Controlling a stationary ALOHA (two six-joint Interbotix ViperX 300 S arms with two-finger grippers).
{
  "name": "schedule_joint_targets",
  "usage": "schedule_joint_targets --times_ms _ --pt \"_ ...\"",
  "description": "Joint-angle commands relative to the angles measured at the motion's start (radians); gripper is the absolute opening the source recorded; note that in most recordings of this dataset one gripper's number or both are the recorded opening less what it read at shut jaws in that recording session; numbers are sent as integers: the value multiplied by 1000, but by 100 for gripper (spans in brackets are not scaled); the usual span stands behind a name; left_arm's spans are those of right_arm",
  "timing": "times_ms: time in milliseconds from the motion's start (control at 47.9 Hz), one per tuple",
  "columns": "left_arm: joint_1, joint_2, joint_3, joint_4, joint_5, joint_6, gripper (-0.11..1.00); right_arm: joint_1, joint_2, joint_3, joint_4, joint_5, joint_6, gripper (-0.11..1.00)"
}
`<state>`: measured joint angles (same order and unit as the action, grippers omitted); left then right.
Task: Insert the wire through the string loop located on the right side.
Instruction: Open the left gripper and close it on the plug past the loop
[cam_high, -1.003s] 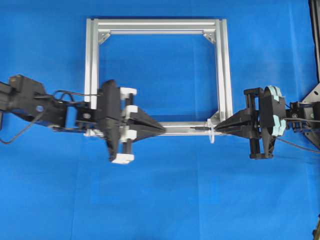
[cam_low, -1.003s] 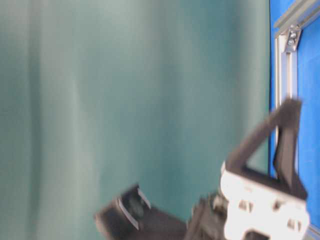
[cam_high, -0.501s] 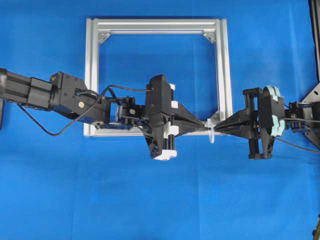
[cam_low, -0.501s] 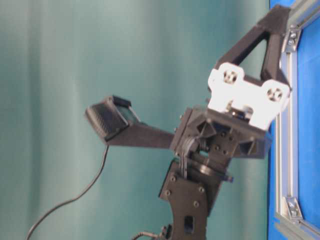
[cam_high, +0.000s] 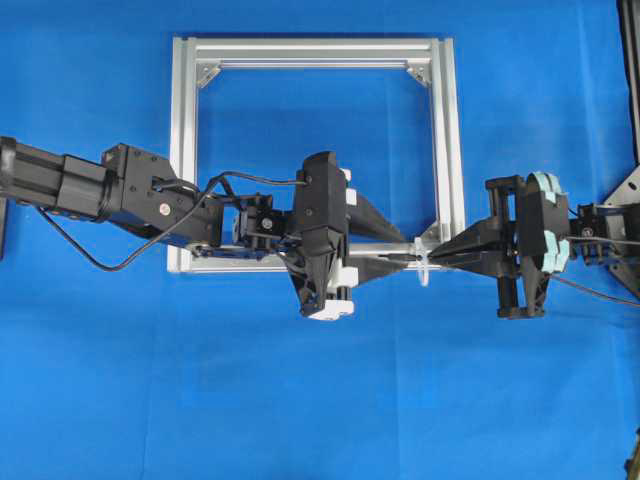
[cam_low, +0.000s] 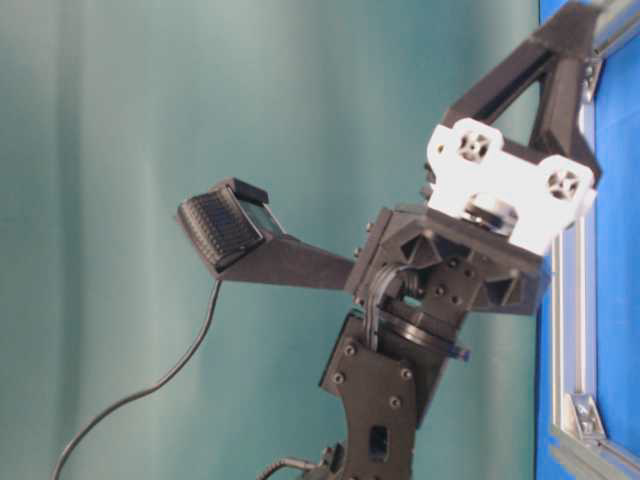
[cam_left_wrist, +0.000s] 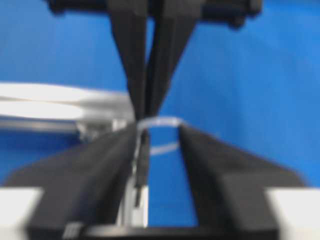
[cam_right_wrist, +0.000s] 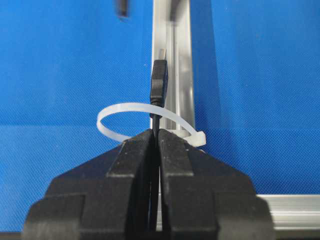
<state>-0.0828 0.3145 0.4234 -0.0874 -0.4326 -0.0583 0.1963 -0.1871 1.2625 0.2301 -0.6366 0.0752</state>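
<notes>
The wire (cam_right_wrist: 159, 82) is a thin black cable ending in a black plug with a small metal tip. My right gripper (cam_right_wrist: 156, 134) is shut on the cable just behind the white string loop (cam_right_wrist: 125, 106). The plug sticks out through the loop, over the frame rail. In the overhead view the loop (cam_high: 422, 262) stands at the frame's lower right corner, with the right gripper (cam_high: 437, 258) to its right. My left gripper (cam_high: 405, 251) comes from the left and is open. In the left wrist view its fingers (cam_left_wrist: 100, 165) flank the plug (cam_left_wrist: 142, 160), which lies close to the left one.
The square silver aluminium frame (cam_high: 448, 150) lies on the blue cloth. The left arm stretches across the frame's bottom rail, and its loose cable (cam_high: 70, 250) trails at the left. A black bracket (cam_high: 625, 200) stands at the right edge. The table-level view shows mostly the left arm's wrist (cam_low: 440, 280).
The left arm has reached right, from the frame's left side up to the loop. Its jaws, shut until half a second ago, now stand apart round the plug. The right gripper has not moved.
</notes>
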Motion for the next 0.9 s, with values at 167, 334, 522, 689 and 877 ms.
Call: schedule_joint_targets --times_ms 167,334,522,689,877 --pt "3 -17 -18 3 -5 5 88 -2 -6 -15 -2 -8 -2 -4" --pt "3 3 -25 3 -5 5 84 -2 -6 -15 -2 -8 -2 -4" --pt "3 83 -58 3 -6 5 84 -2 -6 -15 -2 -8 -2 -4" --pt "3 110 -69 3 -9 5 84 -2 -6 -15 -2 -6 -2 -4" --pt "3 107 -66 3 -9 5 84 0 -6 -15 -2 -6 -2 -4"
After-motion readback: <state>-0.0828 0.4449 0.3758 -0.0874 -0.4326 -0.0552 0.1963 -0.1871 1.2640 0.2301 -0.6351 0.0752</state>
